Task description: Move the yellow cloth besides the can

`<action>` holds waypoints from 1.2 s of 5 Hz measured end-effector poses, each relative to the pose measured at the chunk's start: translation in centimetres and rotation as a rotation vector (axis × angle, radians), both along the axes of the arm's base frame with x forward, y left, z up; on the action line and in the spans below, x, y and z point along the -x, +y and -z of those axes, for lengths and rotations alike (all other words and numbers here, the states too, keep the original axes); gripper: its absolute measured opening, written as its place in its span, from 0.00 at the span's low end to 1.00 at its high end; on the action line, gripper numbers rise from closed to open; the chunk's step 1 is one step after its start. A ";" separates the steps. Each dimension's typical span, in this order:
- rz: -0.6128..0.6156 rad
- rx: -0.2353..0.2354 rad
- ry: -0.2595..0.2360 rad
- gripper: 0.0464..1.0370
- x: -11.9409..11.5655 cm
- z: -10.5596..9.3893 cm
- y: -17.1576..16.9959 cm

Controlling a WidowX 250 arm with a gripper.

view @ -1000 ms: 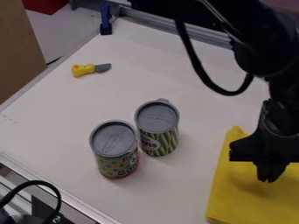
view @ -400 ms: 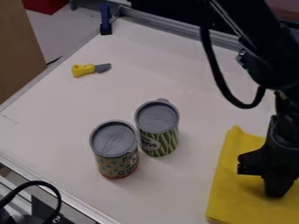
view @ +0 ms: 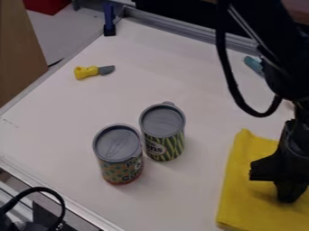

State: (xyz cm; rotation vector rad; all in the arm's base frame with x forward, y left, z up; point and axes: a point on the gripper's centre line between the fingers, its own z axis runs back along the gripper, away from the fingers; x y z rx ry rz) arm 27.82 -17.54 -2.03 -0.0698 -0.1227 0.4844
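Positioning the hand [view: 291, 195] low over the yellow cloth [view: 244, 207] presumably sets up a pinch for xfer twd. the upright cans [view: 161, 122], well left of the hand in view; hand nearly closed, but grip status can't be determined.

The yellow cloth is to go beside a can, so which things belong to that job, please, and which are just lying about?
For the job:
yellow cloth
black two-finger gripper, at the cloth
green-striped, grey-lidded can or dotted, grey-lidded can (target unclear)

Just lying about:
toy knife with yellow handle and grey blade
teal object
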 end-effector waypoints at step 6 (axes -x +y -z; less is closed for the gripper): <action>-0.365 -0.068 -0.053 0.01 -6.4 0.1 8.8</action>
